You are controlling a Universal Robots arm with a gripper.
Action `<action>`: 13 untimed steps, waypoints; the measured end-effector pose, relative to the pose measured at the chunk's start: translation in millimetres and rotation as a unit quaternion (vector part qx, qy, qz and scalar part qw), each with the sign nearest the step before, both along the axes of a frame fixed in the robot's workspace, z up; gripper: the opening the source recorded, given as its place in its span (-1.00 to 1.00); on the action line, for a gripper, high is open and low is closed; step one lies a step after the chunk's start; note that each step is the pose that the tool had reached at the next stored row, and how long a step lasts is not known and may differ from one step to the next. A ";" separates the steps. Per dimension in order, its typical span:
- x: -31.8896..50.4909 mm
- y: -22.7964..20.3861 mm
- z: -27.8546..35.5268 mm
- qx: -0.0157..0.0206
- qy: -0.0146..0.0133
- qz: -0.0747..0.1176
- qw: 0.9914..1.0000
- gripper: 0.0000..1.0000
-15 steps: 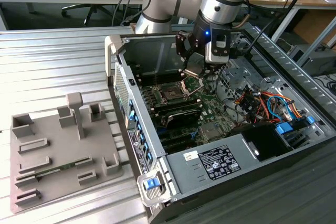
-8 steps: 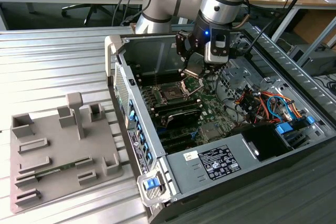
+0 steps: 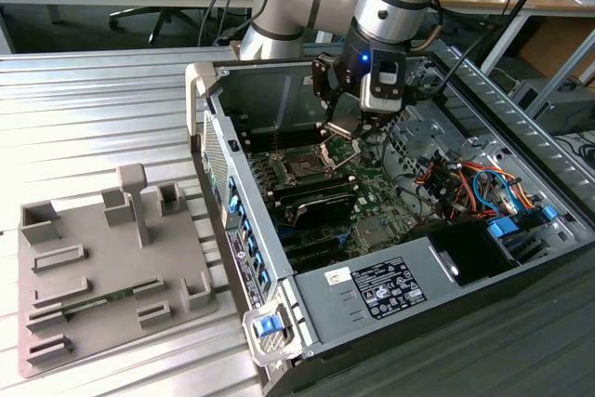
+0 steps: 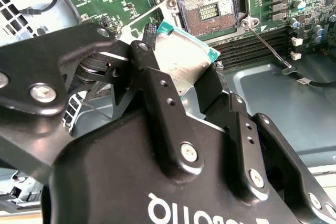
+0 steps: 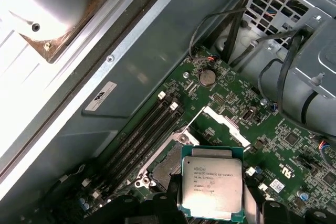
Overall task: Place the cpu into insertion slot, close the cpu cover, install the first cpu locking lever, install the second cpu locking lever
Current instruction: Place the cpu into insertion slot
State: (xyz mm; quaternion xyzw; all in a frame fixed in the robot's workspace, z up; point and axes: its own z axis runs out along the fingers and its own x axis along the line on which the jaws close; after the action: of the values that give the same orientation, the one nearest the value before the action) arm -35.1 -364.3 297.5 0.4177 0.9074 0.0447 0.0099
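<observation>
i have the end effector (image 4: 181,64) clamped on the cpu (image 5: 211,187), tilted, hanging just above the open insertion slot (image 4: 209,8). in the first wrist view the cpu hides part of the slot from me.

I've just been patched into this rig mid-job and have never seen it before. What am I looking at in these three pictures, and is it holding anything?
The machine is one robot arm reaching into an open computer case that lies on a metal table. The exterior view comes from a camera off the arm. The two wrist views come from cameras riding on the arm, looking past its gripper. The gripper is shut on the cpu, a small silver-topped chip, held close to the insertion slot. That slot is uncovered, its contacts bare, and the cpu is not yet in it. Beside the case, on the exterior view's left, lies a grey holder tray.
</observation>
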 end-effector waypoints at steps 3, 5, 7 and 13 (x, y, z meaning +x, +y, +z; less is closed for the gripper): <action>0.0 0.0 0.0 0.000 0.000 -0.007 1.000 0.09; 0.0 0.0 0.0 0.000 0.000 -0.011 1.000 0.09; 0.0 0.0 0.0 0.000 0.000 -0.016 1.000 0.09; 0.0 0.0 0.0 0.000 0.000 -0.025 1.000 0.09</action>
State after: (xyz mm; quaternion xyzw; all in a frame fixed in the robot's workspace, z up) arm -35.1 -364.3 297.5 0.4404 0.8966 0.0444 0.0110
